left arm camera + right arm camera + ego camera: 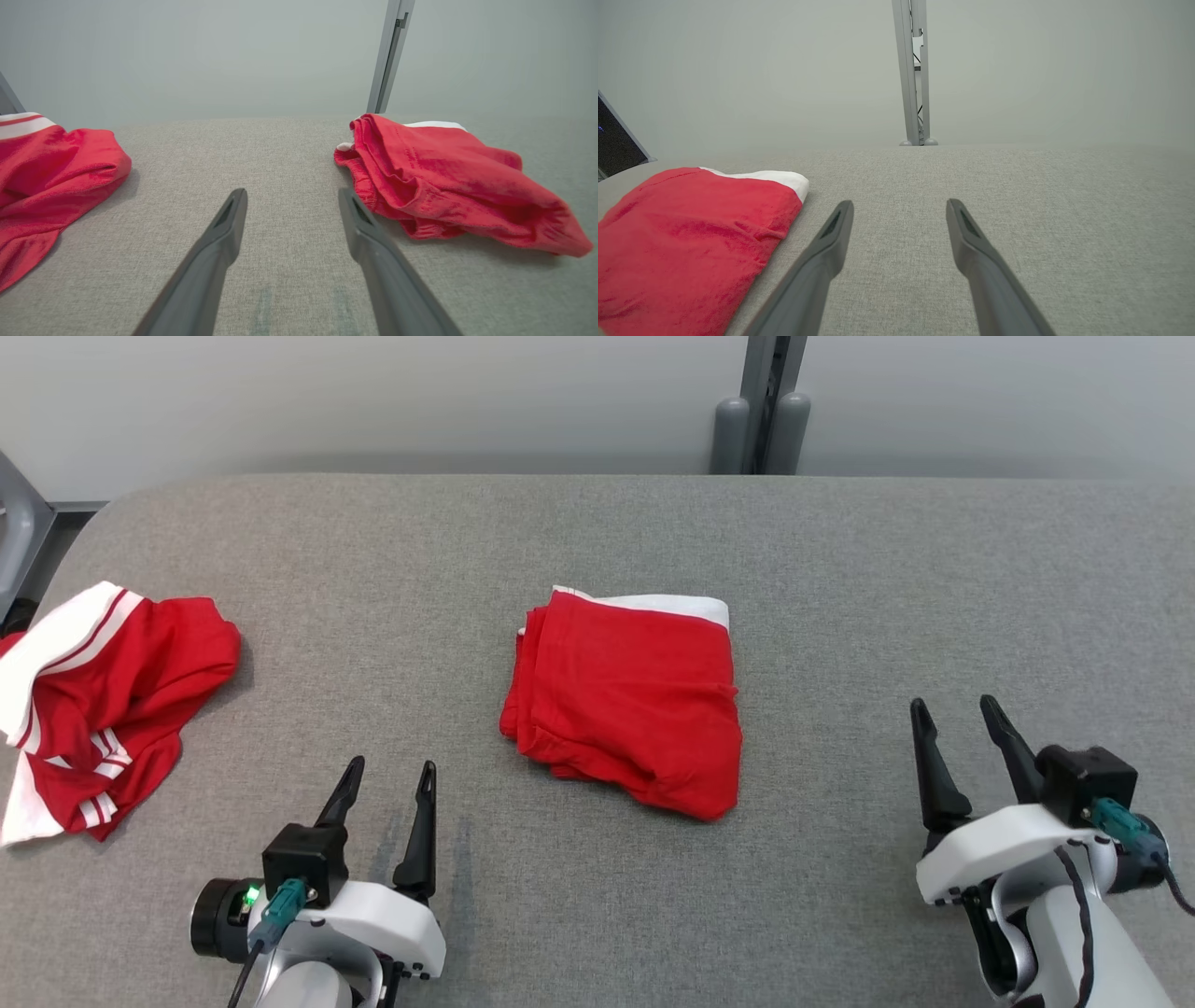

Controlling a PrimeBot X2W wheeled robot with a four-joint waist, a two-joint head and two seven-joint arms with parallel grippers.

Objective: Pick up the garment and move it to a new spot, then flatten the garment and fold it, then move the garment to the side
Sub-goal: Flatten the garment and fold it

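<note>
A red garment [625,700] with a white band along its far edge lies folded into a rough square at the middle of the grey table [887,569]. It appears to the right of the fingers in the left wrist view [444,182] and at the lower left in the right wrist view [691,233]. My left gripper [393,763] [292,192] hovers open near the front edge, left of the folded garment and apart from it. My right gripper [952,702] [900,202] stands open to the garment's right, holding nothing.
A second red garment [112,700] [46,177] with white stripes lies crumpled at the table's left edge. Bare grey cloth surface [1017,210] stretches to the right and behind. A grey post [761,411] rises behind the table's far edge.
</note>
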